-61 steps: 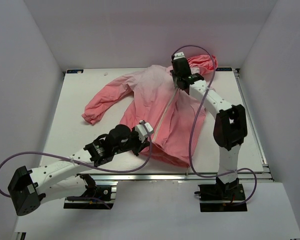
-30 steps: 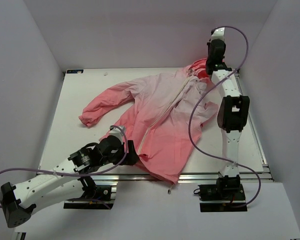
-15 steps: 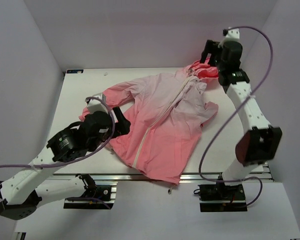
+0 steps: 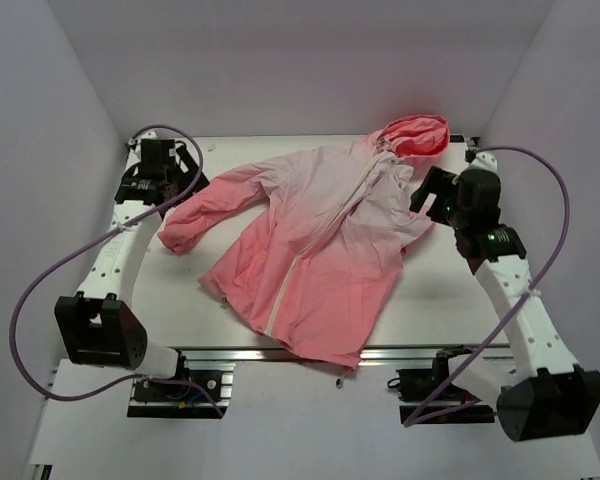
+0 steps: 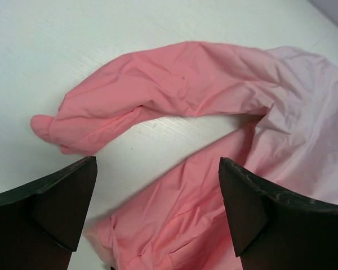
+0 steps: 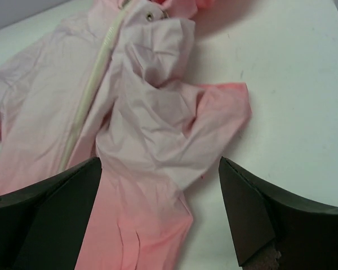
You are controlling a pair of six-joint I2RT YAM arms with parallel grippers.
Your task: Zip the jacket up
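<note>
Jacket [image 4: 320, 250] lies front-up and spread on the surface [image 4: 460, 290], between your two grippers, with its hood [image 4: 415, 135] beyond the right gripper [image 4: 432, 195] and its hem toward the arm bases. Left gripper [image 4: 160, 165]: jaws spread wide, holding nothing, hanging over the outstretched sleeve [image 5: 158, 90], whose cuff sits just below and ahead of the fingers in the wrist view. Right gripper: jaws also spread wide, empty, poised above the folded sleeve [image 6: 174, 129], with the jacket's body off to its inner side. Neither gripper touches fabric as far as I can see. Zipper [image 4: 315, 235]: from above, the white line runs unbroken from hem to collar, and the two front panels meet along all of it with no gap showing. The right wrist view agrees for the upper stretch [image 6: 96, 79], which reads as closed up toward the collar. The slider itself is too small to pick out, so you cannot confirm exactly where it stopped. Judgement: the zipping looks done, or all but done. What may be left is a check of the last bit at the collar; otherwise you have nothing further to grasp, and both arms stand clear of the garment.
</note>
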